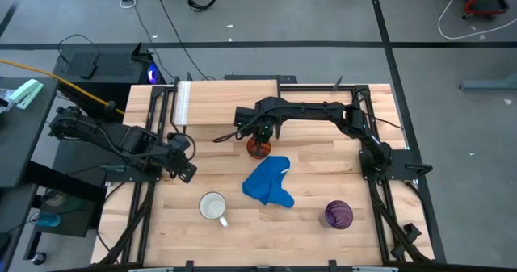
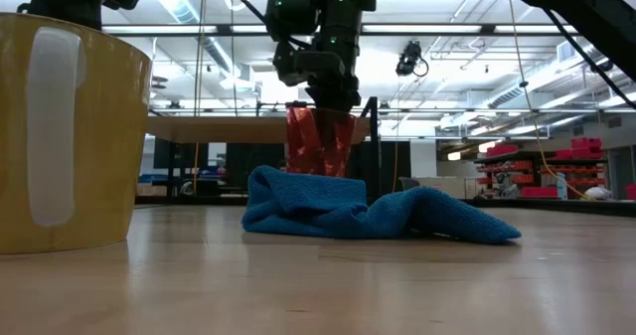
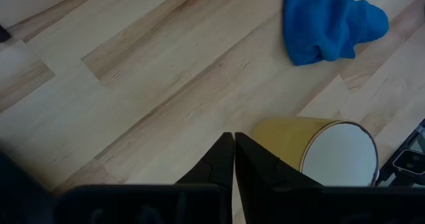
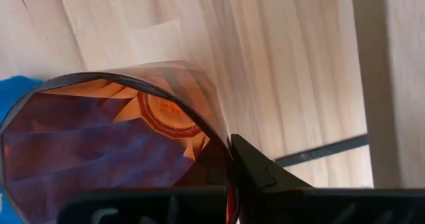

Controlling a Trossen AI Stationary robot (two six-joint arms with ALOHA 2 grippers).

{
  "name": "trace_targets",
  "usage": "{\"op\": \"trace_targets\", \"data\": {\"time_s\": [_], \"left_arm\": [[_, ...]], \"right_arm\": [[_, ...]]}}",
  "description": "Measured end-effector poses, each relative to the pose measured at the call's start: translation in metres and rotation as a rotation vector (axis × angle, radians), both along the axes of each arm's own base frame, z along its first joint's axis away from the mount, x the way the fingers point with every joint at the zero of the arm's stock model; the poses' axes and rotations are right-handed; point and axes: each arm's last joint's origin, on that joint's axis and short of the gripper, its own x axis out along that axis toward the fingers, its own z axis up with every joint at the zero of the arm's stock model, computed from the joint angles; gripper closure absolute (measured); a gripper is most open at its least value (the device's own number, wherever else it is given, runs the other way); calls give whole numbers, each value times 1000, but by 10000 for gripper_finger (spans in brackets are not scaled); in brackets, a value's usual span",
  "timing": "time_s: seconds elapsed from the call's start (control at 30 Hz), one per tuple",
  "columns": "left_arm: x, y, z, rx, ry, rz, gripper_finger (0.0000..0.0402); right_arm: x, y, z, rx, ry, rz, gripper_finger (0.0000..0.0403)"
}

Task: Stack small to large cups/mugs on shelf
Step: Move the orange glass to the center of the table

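no readable text, no labels, brands, numbers or signs legible in any view

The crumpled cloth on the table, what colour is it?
Blue; the crumpled cloth shows best in the low view.

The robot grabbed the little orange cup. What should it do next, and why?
Probably lift the orange cup a little higher and carry it toward the shelf. The right gripper is shut on the cup's rim, the cup is beside the blue cloth, and the shelf board is bare.
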Motion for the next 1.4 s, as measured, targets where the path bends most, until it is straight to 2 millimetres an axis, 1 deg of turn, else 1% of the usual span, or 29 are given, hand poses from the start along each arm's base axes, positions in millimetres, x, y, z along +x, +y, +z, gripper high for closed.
{"op": "trace_targets", "data": {"time_s": [0.17, 0.33, 0.63, 0.93, 1.2, 1.4], "left_arm": [[0, 0, 0, 0, -1, 0, 377], [0, 0, 0, -1, -2, 0, 372], [0, 0, 0, -2, -5, 0, 380], [0, 0, 0, -2, -6, 1, 370], [1, 0, 0, -4, -9, 1, 378], [1, 0, 0, -4, -9, 1, 371]], "right_arm": [[-2, -1, -6, 3, 20, -1, 396], [-2, -2, -6, 4, 18, -8, 396], [-1, -1, -6, 3, 7, -10, 396], [-1, -1, -6, 3, 7, -15, 396], [-4, 2, -21, 35, 42, -13, 395], [2, 2, -15, 18, -15, -13, 392]]}}
